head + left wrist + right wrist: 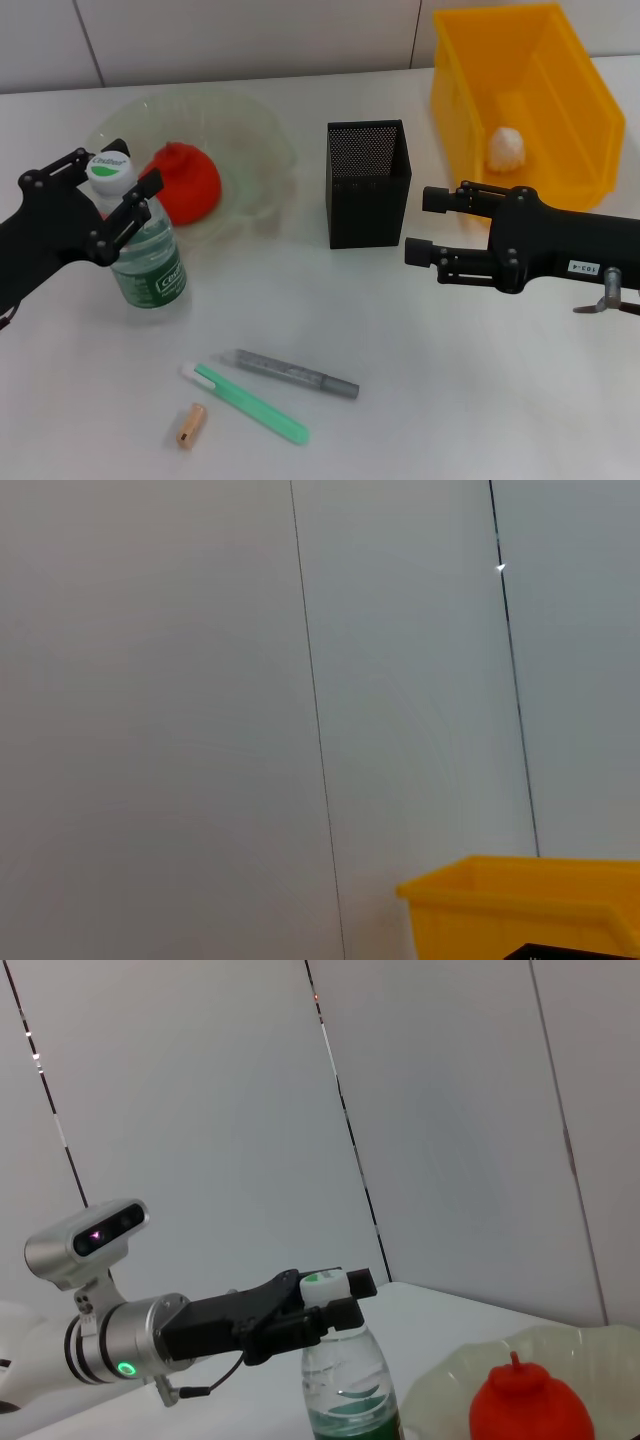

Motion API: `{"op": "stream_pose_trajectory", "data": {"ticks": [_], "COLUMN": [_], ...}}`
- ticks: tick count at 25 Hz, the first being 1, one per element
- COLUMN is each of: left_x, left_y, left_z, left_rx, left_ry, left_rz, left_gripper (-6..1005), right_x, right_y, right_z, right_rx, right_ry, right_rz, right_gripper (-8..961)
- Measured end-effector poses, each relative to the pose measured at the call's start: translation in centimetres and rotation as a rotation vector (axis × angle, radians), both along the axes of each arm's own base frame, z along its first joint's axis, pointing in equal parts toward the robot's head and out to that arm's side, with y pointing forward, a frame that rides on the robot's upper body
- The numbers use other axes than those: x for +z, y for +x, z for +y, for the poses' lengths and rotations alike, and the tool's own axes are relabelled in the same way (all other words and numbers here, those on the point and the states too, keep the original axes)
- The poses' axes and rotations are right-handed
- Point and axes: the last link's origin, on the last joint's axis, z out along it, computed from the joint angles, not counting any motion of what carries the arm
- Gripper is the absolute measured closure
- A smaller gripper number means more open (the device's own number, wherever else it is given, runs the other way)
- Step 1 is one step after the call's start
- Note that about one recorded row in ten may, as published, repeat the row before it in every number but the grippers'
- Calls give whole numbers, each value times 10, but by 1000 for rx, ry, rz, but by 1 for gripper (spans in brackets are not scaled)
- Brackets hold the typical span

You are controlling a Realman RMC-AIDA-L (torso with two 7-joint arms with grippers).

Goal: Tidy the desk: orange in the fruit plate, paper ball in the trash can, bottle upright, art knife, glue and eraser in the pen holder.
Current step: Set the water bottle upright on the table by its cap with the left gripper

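I see my left gripper (122,192) closed around the neck of the bottle (143,245), which stands upright on the table (420,380) just in front of the plate (250,140) holding the orange (185,182). My right gripper (428,226) hangs with its fingers parted and holding nothing, beside the pen holder (367,182). The paper ball (506,148) lies in the trash can (560,60). The eraser (190,425) lies near the table's front edge

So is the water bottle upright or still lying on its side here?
Upright. The water bottle stands on its base on the table, cap up, with the left gripper around its neck.
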Motion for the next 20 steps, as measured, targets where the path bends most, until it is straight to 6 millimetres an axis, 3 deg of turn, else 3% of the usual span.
{"op": "stream_pose_trajectory", "data": {"ticks": [20], "left_x": [1], "left_y": [-5], "left_z": [3], "left_rx": [26], "left_ry": [43], "left_rz": [10], "left_gripper": [526], "right_x": [-1], "right_y": [0], "right_z": [0], "right_rx": [-6], "right_ry": [-4], "right_rz": [10], "right_gripper": [180]}}
